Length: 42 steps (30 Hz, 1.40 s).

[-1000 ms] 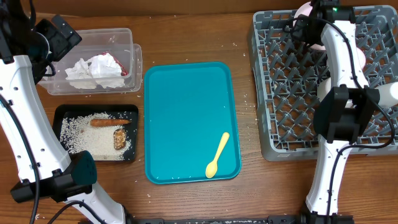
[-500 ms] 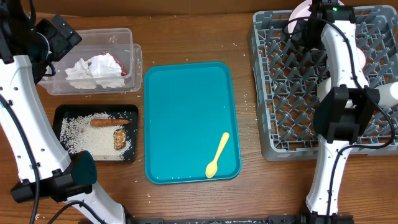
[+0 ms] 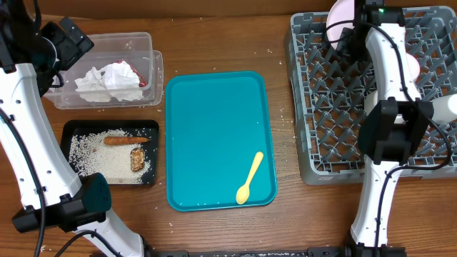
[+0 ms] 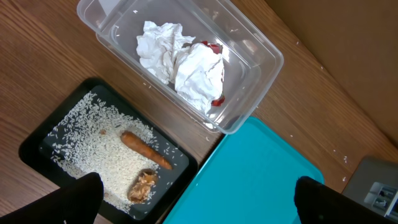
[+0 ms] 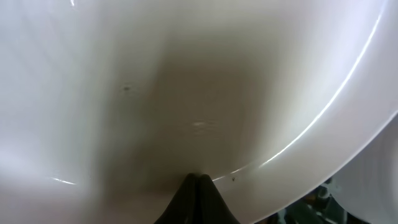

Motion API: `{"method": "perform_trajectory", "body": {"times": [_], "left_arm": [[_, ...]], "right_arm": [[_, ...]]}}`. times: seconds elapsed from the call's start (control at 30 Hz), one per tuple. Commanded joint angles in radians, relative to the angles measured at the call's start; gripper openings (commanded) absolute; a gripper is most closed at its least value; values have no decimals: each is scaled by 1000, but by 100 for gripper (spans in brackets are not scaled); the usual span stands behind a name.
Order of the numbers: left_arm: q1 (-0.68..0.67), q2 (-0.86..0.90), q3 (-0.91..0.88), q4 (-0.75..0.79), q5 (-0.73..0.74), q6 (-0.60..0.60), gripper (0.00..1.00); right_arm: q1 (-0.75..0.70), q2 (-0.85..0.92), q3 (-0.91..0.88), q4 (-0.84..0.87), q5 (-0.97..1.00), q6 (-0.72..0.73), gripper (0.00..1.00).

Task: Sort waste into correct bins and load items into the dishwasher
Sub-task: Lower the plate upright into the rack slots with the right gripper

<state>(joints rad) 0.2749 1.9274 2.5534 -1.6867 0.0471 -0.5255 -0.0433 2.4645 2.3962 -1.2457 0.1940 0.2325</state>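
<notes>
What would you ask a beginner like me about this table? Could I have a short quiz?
1. True or false: the yellow spoon lies on the teal tray.
2. What is the right gripper shut on, by the far edge of the grey rack?
3. The crumpled napkin lies in: A the clear tub, B the teal tray, C the grey rack.
Key: 1 true. 2 the pale plate. 3 A.

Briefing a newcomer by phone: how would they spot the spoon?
Find the large flat teal plastic tray at the centre of the overhead view. Near its lower right corner lies a pale yellow plastic spoon, the only thing on that tray.
</notes>
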Motion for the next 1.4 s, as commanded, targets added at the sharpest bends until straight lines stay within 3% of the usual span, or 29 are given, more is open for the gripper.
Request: {"method": "perform_trajectory", "body": {"times": [0.0, 0.5, 0.6, 0.7, 0.8, 0.93, 1.07, 1.23, 1.37], "left_arm": [[-7, 3, 2, -1, -14, -13, 100], [-7, 3, 2, -1, -14, -13, 100], [-7, 3, 2, -1, -14, -13, 100], [-7, 3, 2, -1, -14, -13, 100], [-7, 3, 2, -1, -14, -13, 100], [-7, 3, 2, -1, -14, -13, 100], [-7, 3, 2, 0, -14, -13, 100], [-7, 3, 2, -1, -14, -13, 100], [-7, 3, 2, -1, -14, -13, 100]], "right_arm": [[44, 7, -2, -19, 43, 8, 4], [68, -9, 8, -48, 40, 31, 5], [68, -41, 8, -40, 41, 31, 17], [63, -78, 8, -27, 37, 30, 39], [63, -109, 8, -14, 11, 23, 49], [61, -124, 8, 10, 8, 23, 70], [40, -124, 8, 43, 3, 41, 72], [-32, -129, 8, 36, -31, 174, 72], [-119, -129, 0, 45, -256, 182, 70]]}}
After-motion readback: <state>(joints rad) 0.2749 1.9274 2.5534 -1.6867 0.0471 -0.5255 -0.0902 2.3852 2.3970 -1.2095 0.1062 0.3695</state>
